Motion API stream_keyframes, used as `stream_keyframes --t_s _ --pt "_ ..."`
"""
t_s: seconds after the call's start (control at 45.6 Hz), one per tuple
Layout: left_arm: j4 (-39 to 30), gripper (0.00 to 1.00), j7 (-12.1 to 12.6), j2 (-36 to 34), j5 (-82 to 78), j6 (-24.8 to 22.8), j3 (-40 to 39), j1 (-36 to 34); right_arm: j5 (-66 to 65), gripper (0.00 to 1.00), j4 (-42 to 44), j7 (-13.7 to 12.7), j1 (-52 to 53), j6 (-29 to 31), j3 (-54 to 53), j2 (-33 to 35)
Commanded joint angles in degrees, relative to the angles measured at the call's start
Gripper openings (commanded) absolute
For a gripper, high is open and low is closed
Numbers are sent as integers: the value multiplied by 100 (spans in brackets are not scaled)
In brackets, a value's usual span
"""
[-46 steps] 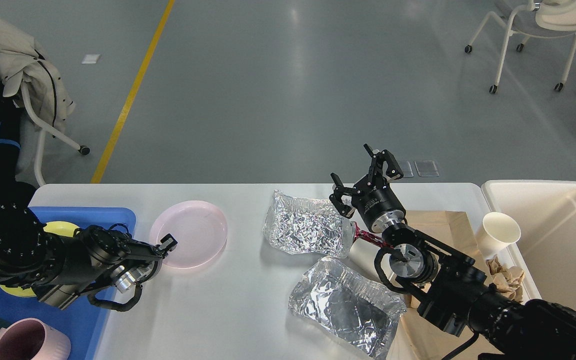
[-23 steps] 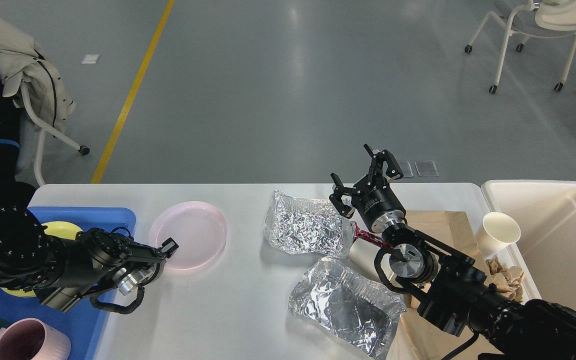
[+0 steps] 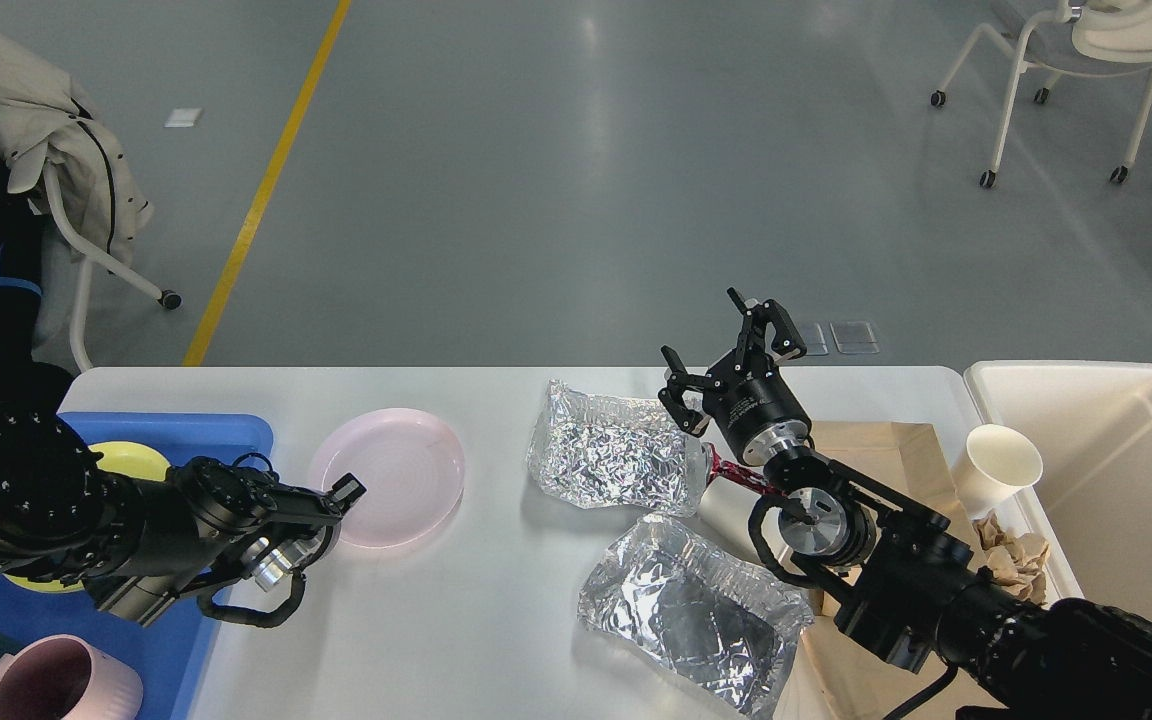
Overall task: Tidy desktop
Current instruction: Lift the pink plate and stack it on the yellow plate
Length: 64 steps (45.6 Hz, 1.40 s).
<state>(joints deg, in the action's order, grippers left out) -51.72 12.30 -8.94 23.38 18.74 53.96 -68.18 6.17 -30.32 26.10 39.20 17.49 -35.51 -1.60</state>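
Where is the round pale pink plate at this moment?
In the head view, the round pale pink plate lies flat on the left half of the white desktop, just right of the blue plastic tray, with the left gripper at its near-left rim.

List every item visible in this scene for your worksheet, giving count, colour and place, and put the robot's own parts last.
desktop: 1, white, centre
tray: 1, blue, left edge of desktop
yellow dish: 1, in tray
mug: 1, pink, tray's near end
plate: 1, pink, right of tray
foil pieces: 2, silver, centre-right
paper sheet: 1, brown, right
paper cup: 1, white, at bin's edge
crumpled paper: 1, brown, below cup
bin: 1, cream, far right
chairs: 2, white, on floor
left gripper: black, at plate's rim
right gripper: black, open, above foil
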Motion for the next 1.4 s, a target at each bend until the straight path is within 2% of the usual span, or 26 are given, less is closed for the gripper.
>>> stream_keyframes --t_s 0.0,0.131,0.241,0.285,0.416,0.526,0.592,0.657,0.832,0.986,1.139,1.227,1.38 --pt "-13 0 18 7 0 235 -26 -20 -2 100 0 0 0 0 0 2" --pt "-136 0 26 -20 -9 235 -34 -81 -2 100 0 0 0 0 0 2" --pt "-575 0 140 -134 -17 217 -8 -362 -2 100 0 0 0 0 0 2" --pt "-1064 0 184 -317 -43 165 44 -694 -2 100 0 0 0 0 0 2" --pt "-1954 0 193 -696 -333 -55 150 -1372 -2 100 0 0 0 0 0 -7" --pt "-2552 0 202 -916 -641 -494 396 -2075 7 100 0 0 -9 0 0 -7" --pt "-2781 0 237 -1056 -703 -906 598 -2532 7 100 0 0 -9 0 0 2" --pt "-2835 0 246 -1083 -712 -1512 992 -3041 -2 100 0 0 -9 0 0 2" --pt "-2826 0 158 -1092 -817 -3603 1960 -4412 -2 100 0 0 0 0 0 2" --pt "-2826 0 132 -1285 -1362 -5388 2128 -5599 7 100 0 0 0 0 0 2" --pt "-2826 0 132 -1680 -1424 -6838 2136 -6637 -2 100 0 0 0 0 0 -7" --pt "-2826 0 141 -1821 -1432 -7200 2145 -6910 7 100 0 0 -8 0 0 -7" --pt "-2773 0 132 -1839 -1432 -6964 2400 -6691 -2 100 0 0 0 0 0 2"
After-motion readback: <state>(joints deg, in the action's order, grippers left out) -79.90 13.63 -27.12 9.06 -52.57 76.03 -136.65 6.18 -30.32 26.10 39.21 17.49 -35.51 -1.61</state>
